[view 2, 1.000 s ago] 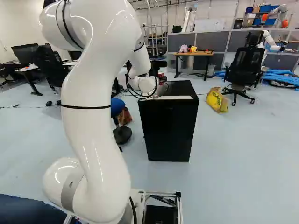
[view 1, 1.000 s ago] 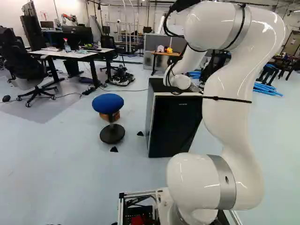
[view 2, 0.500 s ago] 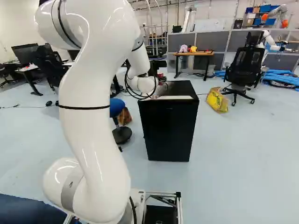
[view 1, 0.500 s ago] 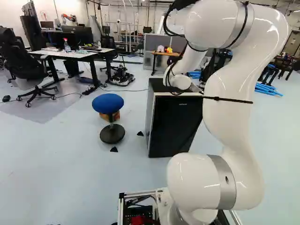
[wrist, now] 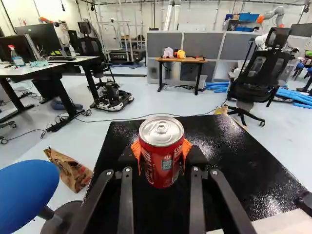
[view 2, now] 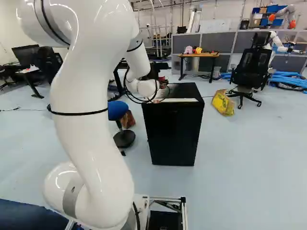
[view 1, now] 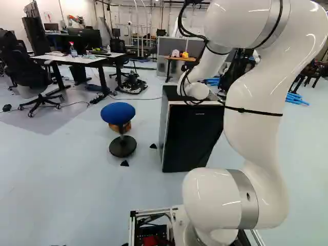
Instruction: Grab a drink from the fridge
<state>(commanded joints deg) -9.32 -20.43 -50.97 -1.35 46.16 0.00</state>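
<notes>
In the right base view my gripper (view 2: 162, 83) is partly hidden behind the arm's wrist, over the far part of the black fridge (view 2: 173, 129). The wrist view has the gripper (wrist: 162, 155) shut on a red drink can (wrist: 161, 168), with one orange pad pressed to each side. The can is upright, its silver lid facing up. Beneath it lies the fridge's glossy black top (wrist: 234, 156); whether the can touches that top I cannot tell. The fridge's front (view 1: 192, 136) looks closed in both base views.
A blue stool (view 1: 118, 113) stands left of the fridge, beside a brown paper bag (wrist: 70, 170). Farther off are a white desk (view 1: 77, 59), a small wooden table (wrist: 181, 60), a black office chair (view 2: 252, 69), a yellow bag (view 2: 223, 102) and another robot (view 2: 283, 15).
My upper arm has swung right in the left base view and left in the right base view. The wrist has shifted slightly left in the right base view. Base and fridge have stayed put.
</notes>
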